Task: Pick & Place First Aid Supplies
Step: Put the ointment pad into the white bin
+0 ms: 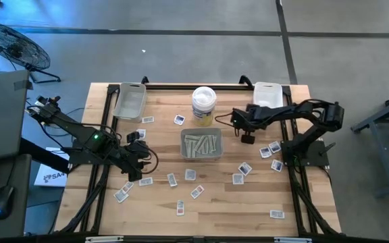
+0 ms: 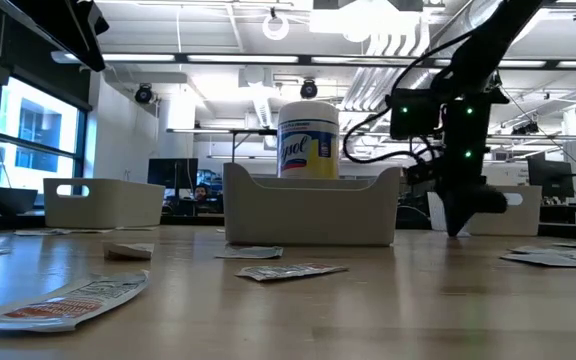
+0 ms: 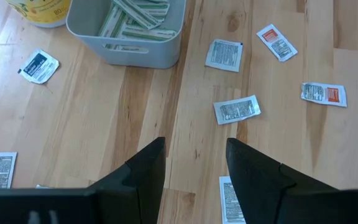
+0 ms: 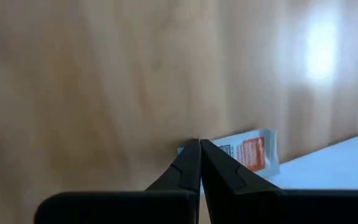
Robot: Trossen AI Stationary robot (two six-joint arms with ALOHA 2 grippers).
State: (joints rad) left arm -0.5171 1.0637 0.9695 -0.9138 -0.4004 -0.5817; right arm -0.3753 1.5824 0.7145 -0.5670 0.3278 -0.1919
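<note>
Three trays stand on the worktop: one grey tray at the back left corner, one white tray near the back right corner, and one grey middle tray. One white tub stands by the back edge. About sixteen small flat packets lie scattered. Several long pale strips fill the middle tray; their exact number cannot be told.

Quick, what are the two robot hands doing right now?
Left gripper: fingers open, holding nothing.
Right gripper: fingers shut on a small packet with orange print.
</note>
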